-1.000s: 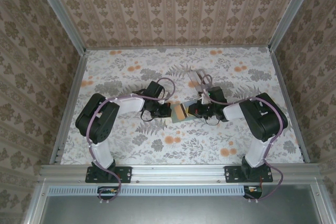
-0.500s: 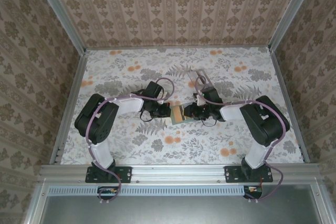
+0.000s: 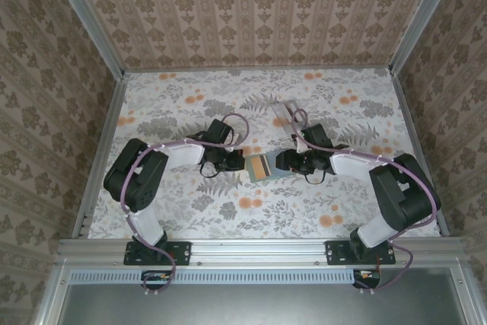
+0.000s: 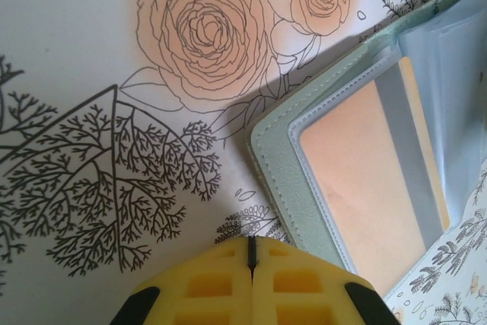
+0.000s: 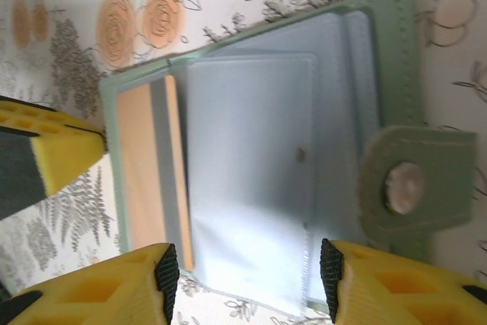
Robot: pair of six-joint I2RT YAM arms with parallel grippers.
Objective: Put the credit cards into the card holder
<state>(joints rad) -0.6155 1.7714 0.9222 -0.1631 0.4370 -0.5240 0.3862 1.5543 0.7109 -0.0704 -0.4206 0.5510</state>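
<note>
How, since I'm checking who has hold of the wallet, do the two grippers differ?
The left gripper is shut tight; the right gripper stands open. The left gripper sits at the card holder edge beside the tan card; the right gripper hangs over its clear pockets. Both have yellow pads, and neither holds anything.

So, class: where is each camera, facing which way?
Top external: above and behind, facing down at the floral table; left arm, right arm show.
Left wrist: looks down past the shut yellow left tool at the muted-green folding wallet.
Right wrist: looks down through the open right tool at that wallet.
Shared: tan rectangular card.
</note>
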